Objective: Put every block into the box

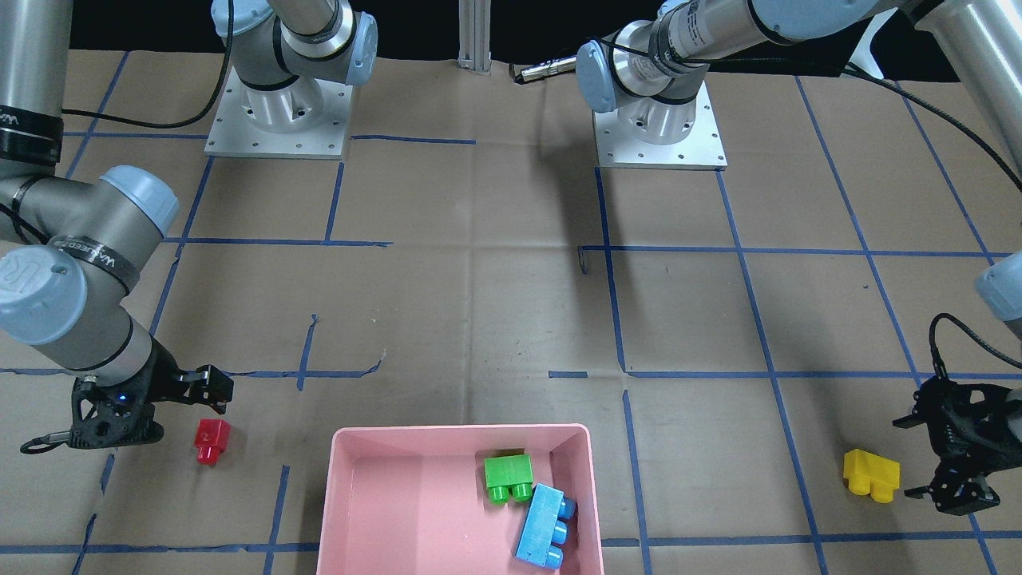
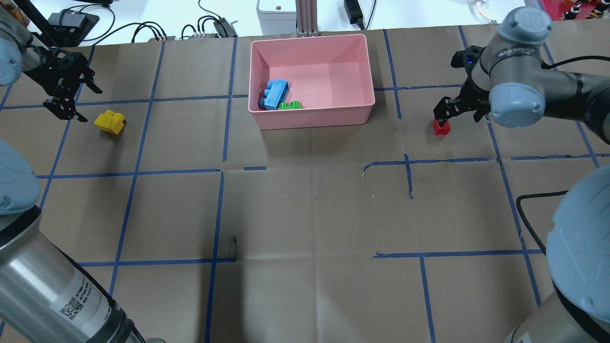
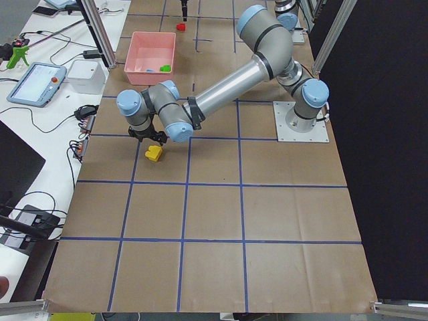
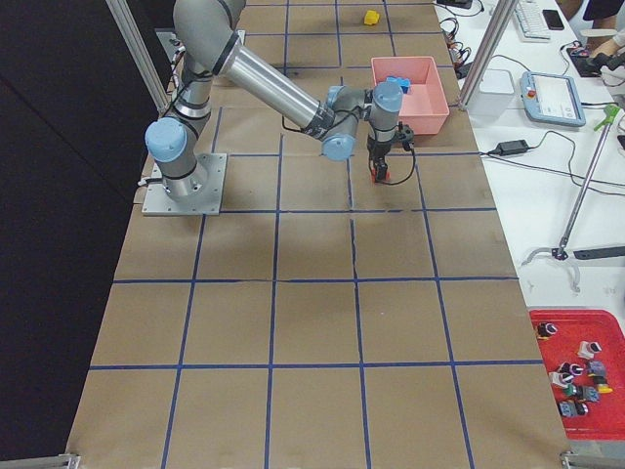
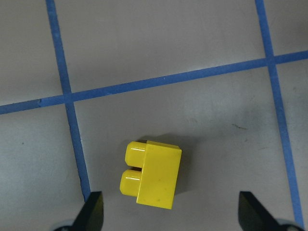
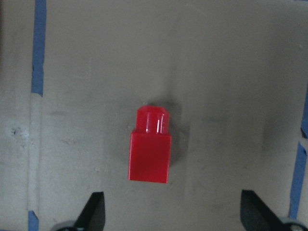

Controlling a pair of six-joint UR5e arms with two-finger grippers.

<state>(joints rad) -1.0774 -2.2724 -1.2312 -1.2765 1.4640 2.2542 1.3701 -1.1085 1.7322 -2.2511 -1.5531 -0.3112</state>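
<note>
Yellow two-stud block (image 5: 153, 174) on its side, red one-stud block (image 6: 150, 154)

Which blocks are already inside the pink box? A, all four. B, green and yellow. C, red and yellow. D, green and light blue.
D: the green block and light-blue block lie inside the pink box, while the yellow block and red block sit outside it.
</note>
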